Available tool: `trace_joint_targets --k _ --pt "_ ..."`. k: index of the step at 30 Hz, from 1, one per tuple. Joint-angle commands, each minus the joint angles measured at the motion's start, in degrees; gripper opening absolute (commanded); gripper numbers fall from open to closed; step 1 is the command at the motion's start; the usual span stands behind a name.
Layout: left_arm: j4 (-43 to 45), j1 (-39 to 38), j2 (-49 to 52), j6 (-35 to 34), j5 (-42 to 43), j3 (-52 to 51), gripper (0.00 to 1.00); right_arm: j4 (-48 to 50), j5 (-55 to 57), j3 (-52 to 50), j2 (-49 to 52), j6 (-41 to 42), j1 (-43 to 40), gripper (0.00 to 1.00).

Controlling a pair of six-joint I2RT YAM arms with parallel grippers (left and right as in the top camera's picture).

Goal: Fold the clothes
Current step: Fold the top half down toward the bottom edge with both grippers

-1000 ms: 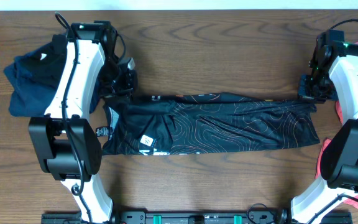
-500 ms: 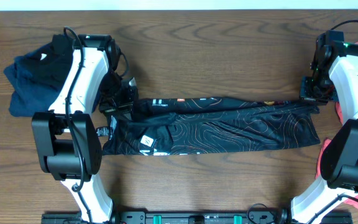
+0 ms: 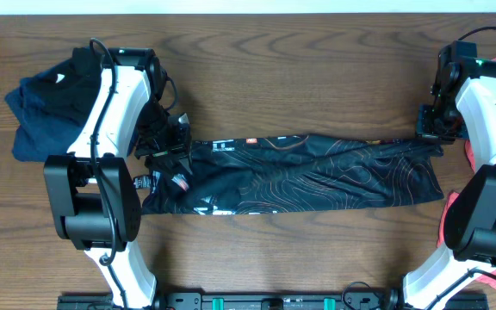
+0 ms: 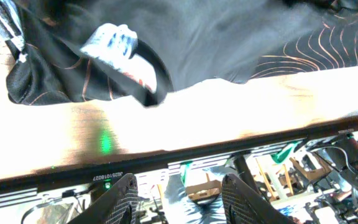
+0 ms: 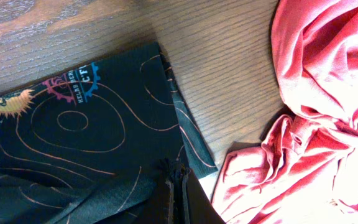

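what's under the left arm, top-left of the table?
A dark navy garment with a small white mark, lying on the table. The left arm covers its right edge, so its full extent there cannot be seen.

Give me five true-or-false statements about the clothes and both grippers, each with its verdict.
1. The black jersey lies as a long band across the table. True.
2. The left gripper is clamped on the jersey. False: its fingers stand apart with nothing between them.
3. The right gripper is shut on the jersey's end. True.
4. The coral-red garment is spread on top of the jersey. False: it lies crumpled beside the jersey's end.
5. A dark blue garment lies bunched on the table. True.
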Motion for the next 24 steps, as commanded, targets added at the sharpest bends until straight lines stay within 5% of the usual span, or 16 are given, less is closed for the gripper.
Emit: trace_joint_targets --k 1,24 --pt "-0.55 -0.17 -0.46 0.48 0.2 -0.28 0.46 -0.07 1.36 0.0 -1.09 0.52 -0.33 0.01" --pt "3.02 -0.17 -0.46 0.48 0.44 -0.28 0.46 -4.66 3.52 -0.02 -1.09 0.55 -1.09 0.08"
